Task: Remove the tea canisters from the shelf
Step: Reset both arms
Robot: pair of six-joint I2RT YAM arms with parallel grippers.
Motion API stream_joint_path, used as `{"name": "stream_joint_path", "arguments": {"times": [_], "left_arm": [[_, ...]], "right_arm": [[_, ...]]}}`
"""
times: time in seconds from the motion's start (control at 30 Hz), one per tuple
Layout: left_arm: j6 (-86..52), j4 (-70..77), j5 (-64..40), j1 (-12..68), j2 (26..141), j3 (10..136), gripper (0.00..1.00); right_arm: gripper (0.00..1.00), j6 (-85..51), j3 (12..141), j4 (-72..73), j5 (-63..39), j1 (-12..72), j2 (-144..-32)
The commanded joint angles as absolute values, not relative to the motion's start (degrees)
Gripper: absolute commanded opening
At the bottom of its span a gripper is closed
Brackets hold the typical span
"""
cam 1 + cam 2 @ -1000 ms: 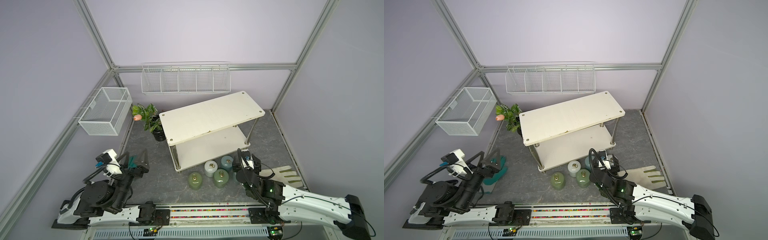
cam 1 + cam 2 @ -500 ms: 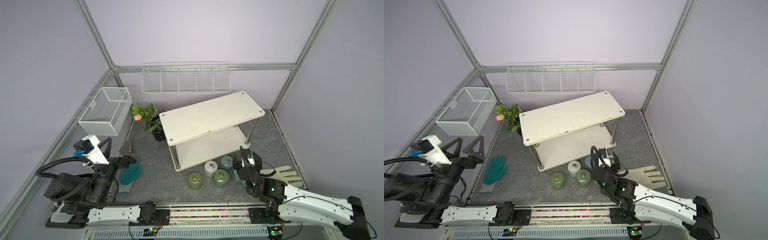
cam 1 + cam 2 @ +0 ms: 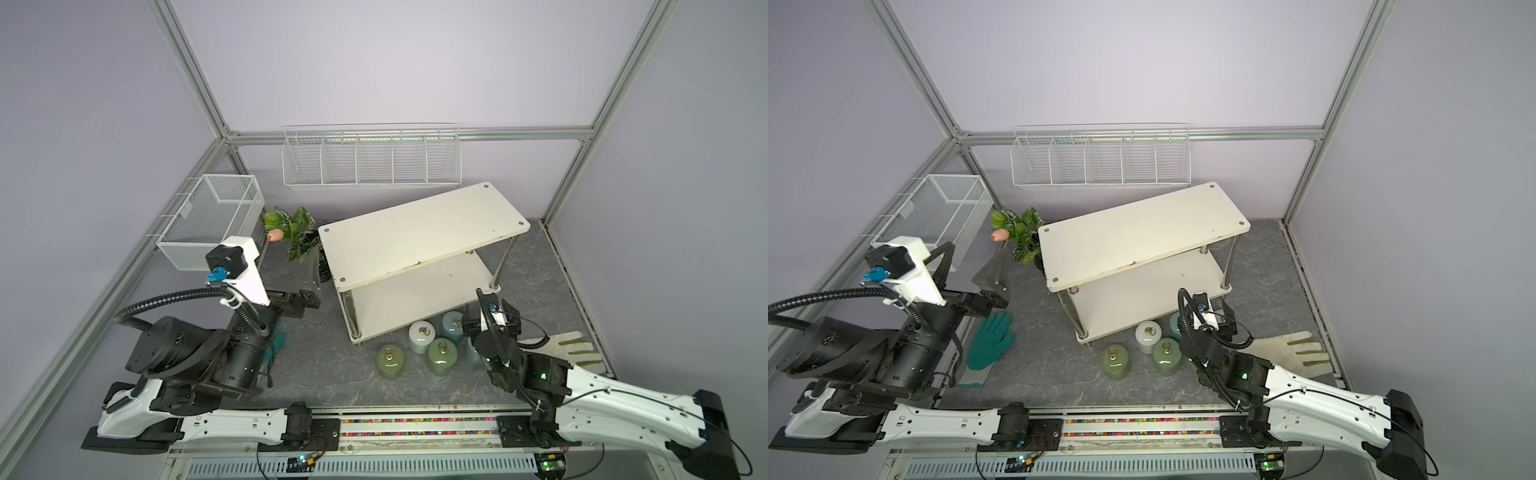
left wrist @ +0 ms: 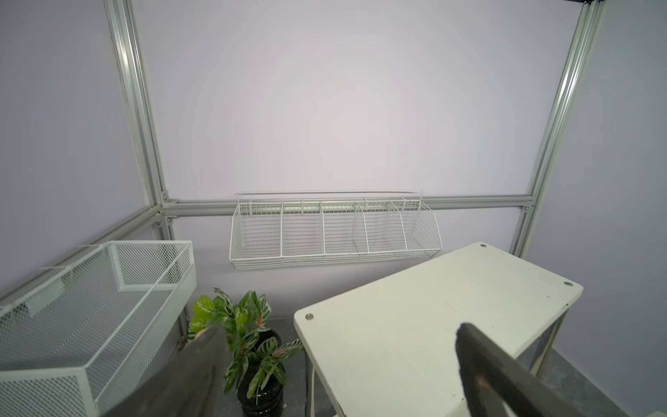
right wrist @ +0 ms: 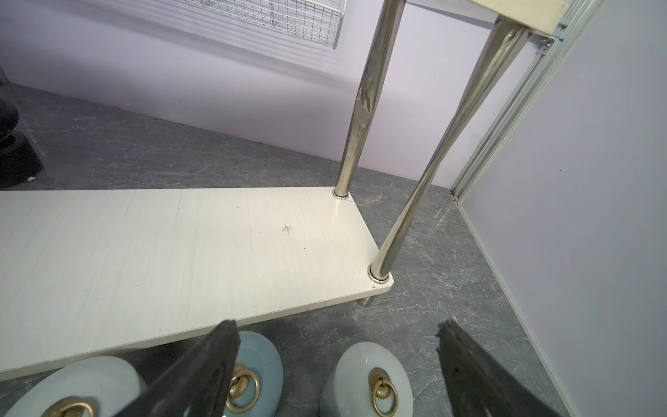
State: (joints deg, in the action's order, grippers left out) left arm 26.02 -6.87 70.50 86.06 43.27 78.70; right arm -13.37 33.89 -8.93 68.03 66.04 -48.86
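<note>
The shelf [image 3: 424,232] is standing at a slant on the grey floor [image 3: 316,365]. A long wire basket [image 3: 371,160] is hanging behind the shelf, and a mesh basket [image 3: 212,220] is hanging beyond its left end. I am holding my left gripper [image 4: 338,326] in the air off the shelf's left end, above the level of its top board, with the fingers [image 4: 487,368] wide apart and nothing between them. My right gripper [image 5: 336,325] is hanging low, just in front of the shelf's lower board near its right end. Its fingers are also apart, held above a pale canister [image 5: 353,375] with nothing between them. A potted plant [image 3: 295,232] is standing at the shelf's left back corner. A green glove [image 3: 990,343] is lying left of the shelf and a cream glove [image 3: 1287,349] right of its front. Four more canisters are standing upright on the floor just in front of the lower board: a white canister [image 3: 422,336], a blue canister [image 3: 452,326], a green canister [image 3: 441,356] beside them, and a second green canister [image 3: 390,362] a little apart to the left.
</note>
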Motion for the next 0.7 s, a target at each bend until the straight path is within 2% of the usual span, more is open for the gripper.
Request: {"name": "stream_joint_path", "arguments": {"times": [0.0,0.13,0.23,0.33,0.47,0.67], "left_arm": [[21.58,-14.54,63.46,80.08,46.96,86.46,1.0],[12.5,-30.91,54.97,67.45,56.82,99.61,1.0],[3.78,-40.35,41.24,52.63,63.92,107.48,1.0],[-0.89,-43.35,29.63,41.33,68.43,110.21,1.0],[-5.07,-42.41,22.09,32.43,70.65,106.58,1.0],[-15.2,-35.45,13.22,17.36,66.13,91.55,1.0]], "right_arm": [[0.89,-12.74,35.33,-8.07,68.1,65.66,-48.21],[0.89,-12.2,35.07,-7.78,68.12,65.57,-47.9],[0.89,-12.39,34.98,-8.06,67.93,65.58,-47.89],[0.89,-12.6,34.9,-8.76,68.45,65.59,-46.9],[0.89,-12.25,33.78,-8.63,69.7,65.36,-45.28],[0.89,-11.39,33.32,-8.35,69.0,62.61,-45.14]]}}
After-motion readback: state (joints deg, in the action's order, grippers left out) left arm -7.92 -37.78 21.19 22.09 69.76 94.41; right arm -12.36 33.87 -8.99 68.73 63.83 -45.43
